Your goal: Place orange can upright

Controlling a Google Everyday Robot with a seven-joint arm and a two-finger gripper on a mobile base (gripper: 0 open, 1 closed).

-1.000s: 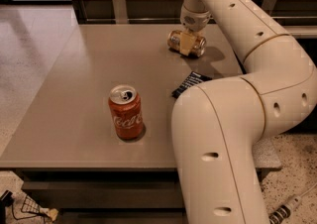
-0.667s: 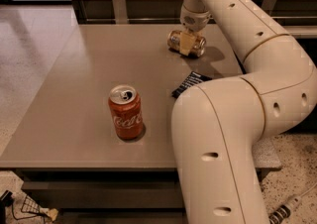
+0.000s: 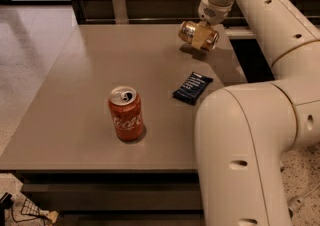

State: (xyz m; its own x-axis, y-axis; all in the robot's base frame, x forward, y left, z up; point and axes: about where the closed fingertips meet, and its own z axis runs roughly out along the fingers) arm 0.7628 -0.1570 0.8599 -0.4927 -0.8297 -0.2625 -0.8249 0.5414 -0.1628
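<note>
The orange can point(image 3: 192, 33) is golden and metallic. It lies on its side in my gripper point(image 3: 206, 34), a little above the far right part of the grey table point(image 3: 75, 95), and its shadow falls on the tabletop just below it. The gripper comes down from the white wrist above and is shut around the can's middle. The can's silver end faces right.
A red Coca-Cola can point(image 3: 126, 113) stands upright at the front middle of the table. A dark flat packet point(image 3: 192, 88) lies between it and the gripper. My arm's large white links point(image 3: 240, 155) fill the right foreground. A wooden wall and a metal post stand behind the table.
The gripper has lifted the orange can off the tabletop and moved it slightly right. The arm has shifted, so the whole dark packet now shows.
</note>
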